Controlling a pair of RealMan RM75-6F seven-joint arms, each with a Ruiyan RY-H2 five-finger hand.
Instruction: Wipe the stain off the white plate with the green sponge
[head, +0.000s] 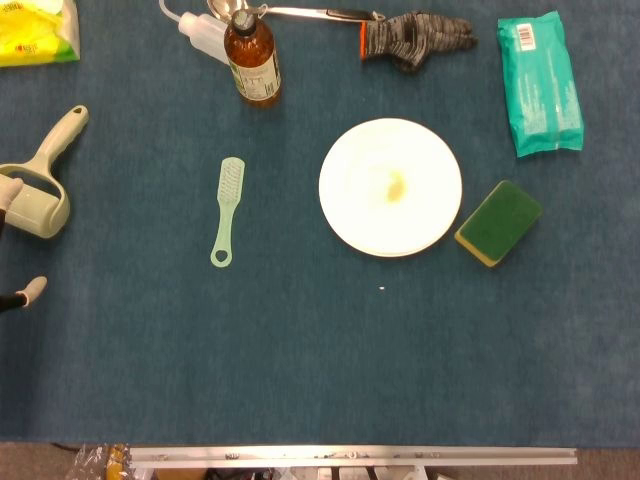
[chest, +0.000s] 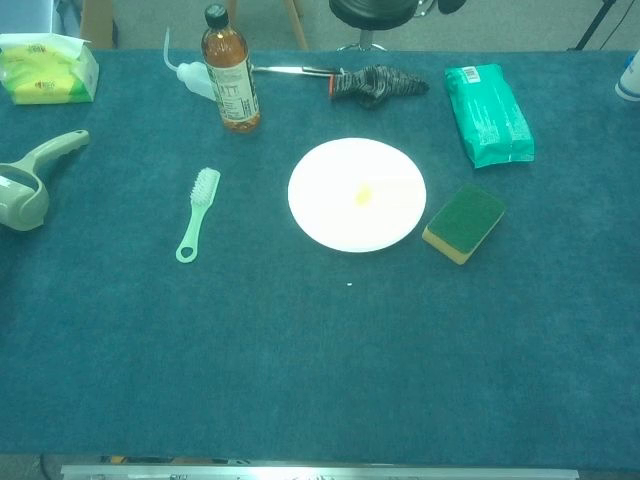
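The white plate (head: 391, 187) (chest: 357, 193) lies right of the table's middle, with a small yellow stain (head: 396, 184) (chest: 364, 194) at its centre. The green sponge (head: 498, 222) (chest: 464, 221), yellow underneath, lies flat just right of the plate, close to its rim. Only fingertips of my left hand (head: 20, 296) show at the far left edge of the head view, spread apart, far from the plate and the sponge. One upper fingertip (head: 8, 190) overlaps the lint roller. The hand holds nothing that I can see. My right hand is in neither view.
A pale green brush (head: 227, 211) lies left of the plate. A lint roller (head: 45, 180) is at far left. At the back stand a brown bottle (head: 252, 58), a squeeze bottle (head: 200, 32), a grey glove (head: 410, 38) and a teal wipes pack (head: 540, 85).
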